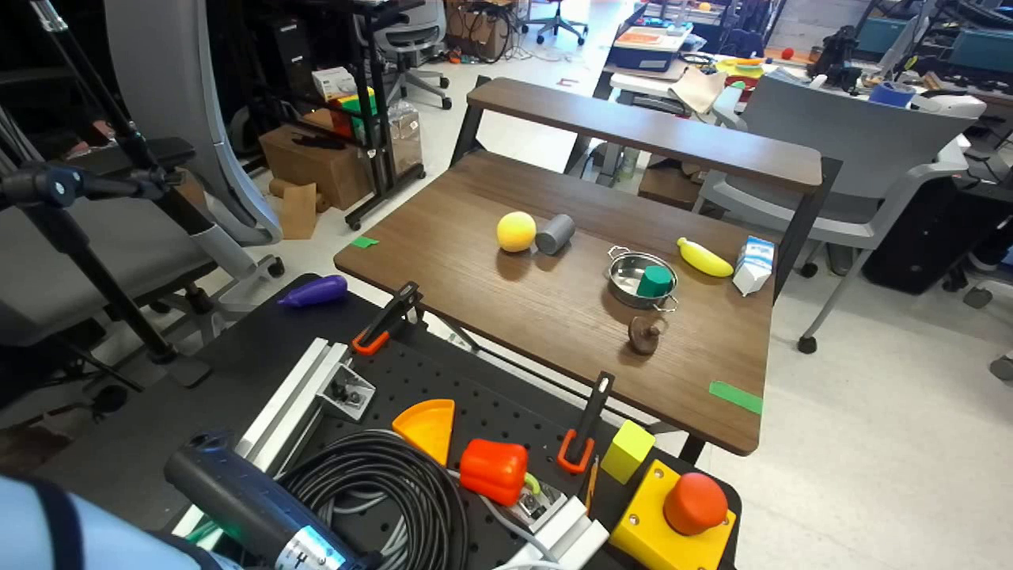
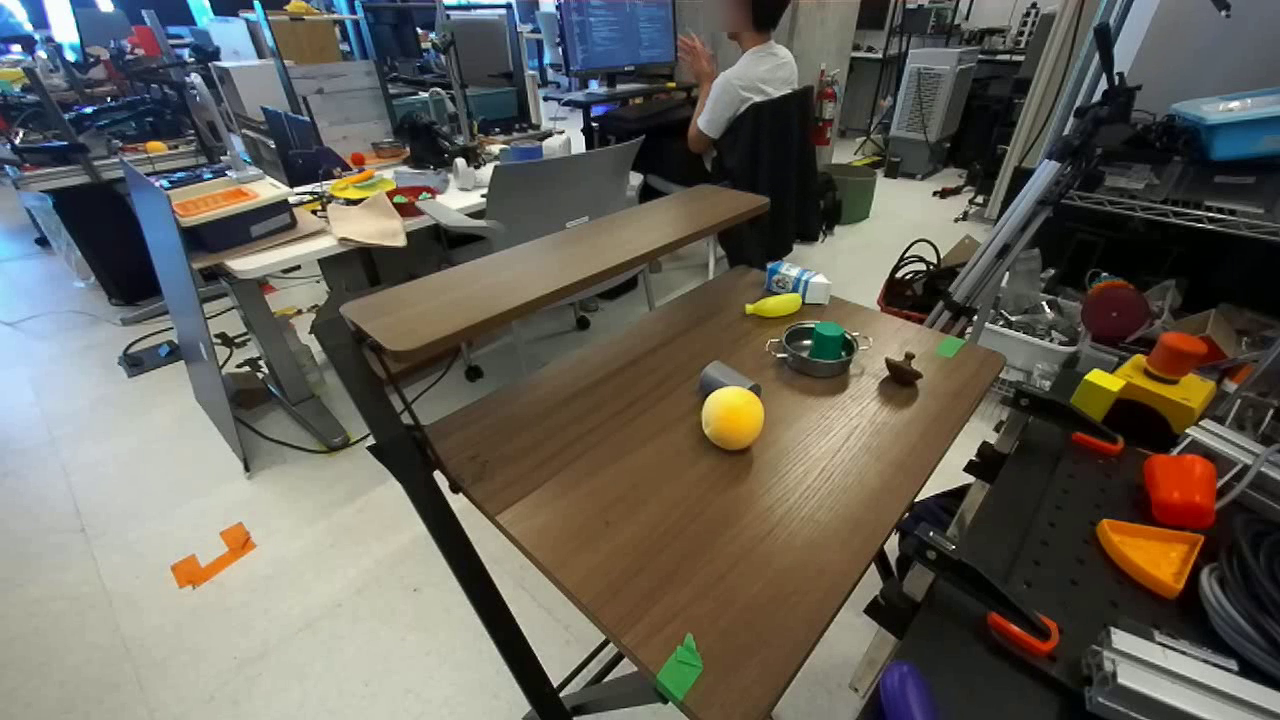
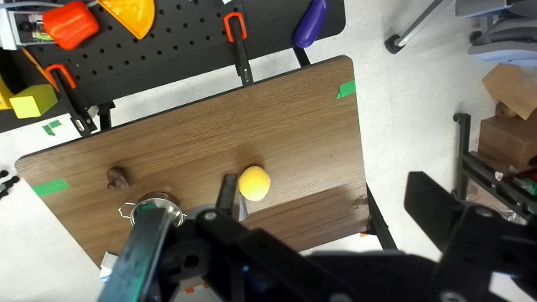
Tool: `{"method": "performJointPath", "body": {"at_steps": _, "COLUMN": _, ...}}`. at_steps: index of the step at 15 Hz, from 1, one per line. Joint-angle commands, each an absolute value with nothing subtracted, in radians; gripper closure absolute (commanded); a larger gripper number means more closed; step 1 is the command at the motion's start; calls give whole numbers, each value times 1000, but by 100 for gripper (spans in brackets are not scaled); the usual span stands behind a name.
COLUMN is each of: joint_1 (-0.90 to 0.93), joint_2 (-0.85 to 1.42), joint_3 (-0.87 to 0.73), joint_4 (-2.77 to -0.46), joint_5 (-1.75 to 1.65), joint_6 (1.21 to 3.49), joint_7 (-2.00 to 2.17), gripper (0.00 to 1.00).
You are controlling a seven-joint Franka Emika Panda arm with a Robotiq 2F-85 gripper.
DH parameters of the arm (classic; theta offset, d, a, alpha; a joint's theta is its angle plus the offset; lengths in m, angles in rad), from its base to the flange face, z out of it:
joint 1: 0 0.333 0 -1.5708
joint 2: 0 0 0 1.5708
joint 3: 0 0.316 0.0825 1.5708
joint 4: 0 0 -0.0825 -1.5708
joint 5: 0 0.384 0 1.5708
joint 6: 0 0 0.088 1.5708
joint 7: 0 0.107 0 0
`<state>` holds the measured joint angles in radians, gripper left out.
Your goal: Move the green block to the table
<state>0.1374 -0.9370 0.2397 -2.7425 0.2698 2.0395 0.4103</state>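
Note:
The green block (image 1: 655, 281) is a short cylinder standing inside a small metal pot (image 1: 625, 297) on the brown table (image 1: 554, 309). The block (image 2: 827, 340) also stands in the pot (image 2: 815, 366) in an exterior view, its top above the rim. In the wrist view only a sliver of the block (image 3: 148, 206) shows inside the pot (image 3: 161, 198); a gripper part covers the rest. My gripper (image 3: 325, 188) is open and empty, high above the table (image 3: 293, 126), with the pot left of its fingers in the wrist view. The gripper is out of view in both exterior views.
A yellow ball (image 1: 517, 232) and a grey cylinder (image 1: 555, 234) lie mid-table. A banana (image 1: 704, 258), a carton (image 1: 753, 265) and a brown top-shaped object (image 1: 644, 335) are near the pot. A raised shelf (image 1: 649, 131) spans the table's back; clamps (image 1: 586, 423) line the front.

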Motion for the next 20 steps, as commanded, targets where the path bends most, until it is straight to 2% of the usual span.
{"method": "performJointPath", "body": {"at_steps": 1, "joint_1": 75, "joint_2": -914, "joint_3": 176, "joint_4": -2738, "joint_5": 288, "joint_6": 2054, "joint_7": 412, "gripper": 0}}
{"method": "performJointPath", "body": {"at_steps": 8, "joint_1": -101, "joint_2": -660, "joint_3": 19, "joint_4": -2644, "joint_5": 315, "joint_6": 2152, "joint_7": 439, "gripper": 0}}
{"method": "performJointPath", "body": {"at_steps": 20, "joint_1": -135, "joint_2": -131, "joint_3": -28, "joint_4": -2437, "joint_5": 375, "joint_6": 2437, "joint_7": 604, "gripper": 0}}
